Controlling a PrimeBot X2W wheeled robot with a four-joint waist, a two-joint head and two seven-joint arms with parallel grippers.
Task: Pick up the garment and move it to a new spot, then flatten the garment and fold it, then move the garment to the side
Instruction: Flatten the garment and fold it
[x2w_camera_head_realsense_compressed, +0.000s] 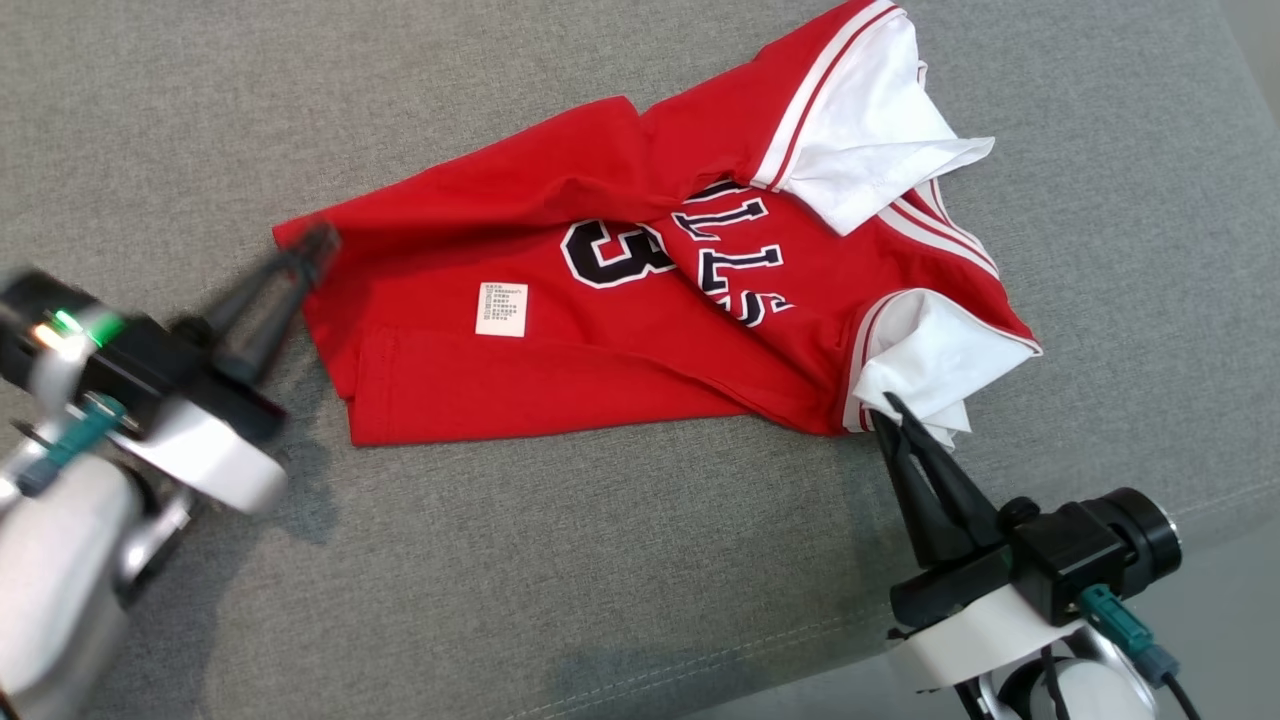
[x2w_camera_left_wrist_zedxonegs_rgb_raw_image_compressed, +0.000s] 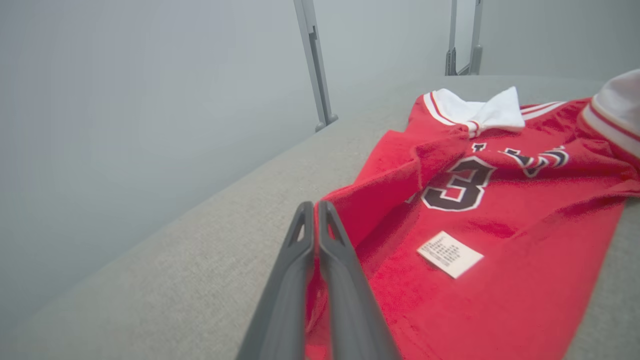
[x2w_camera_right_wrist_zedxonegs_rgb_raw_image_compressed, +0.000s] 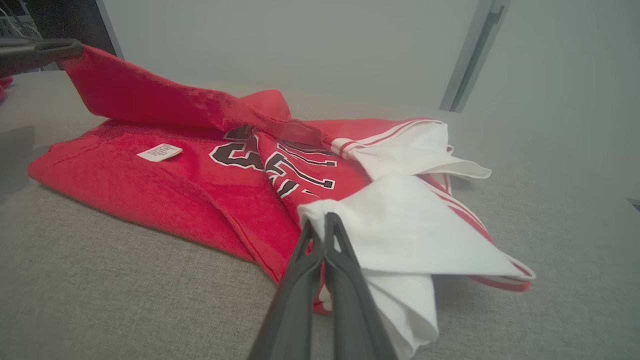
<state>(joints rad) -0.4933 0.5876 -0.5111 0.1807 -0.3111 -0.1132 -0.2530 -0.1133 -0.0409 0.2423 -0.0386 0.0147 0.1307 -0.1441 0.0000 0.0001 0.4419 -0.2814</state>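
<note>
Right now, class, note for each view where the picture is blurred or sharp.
Head view: the left gripper is motion-blurred, the right gripper sharp. Left wrist view: the red and white cloth jersey looks grainy. Right wrist view: soft, hazy background.

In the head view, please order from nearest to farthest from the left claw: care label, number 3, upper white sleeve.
1. Care label, left of the print on the red jersey.
2. Number 3, mid-chest.
3. Upper white sleeve, far right.
</note>
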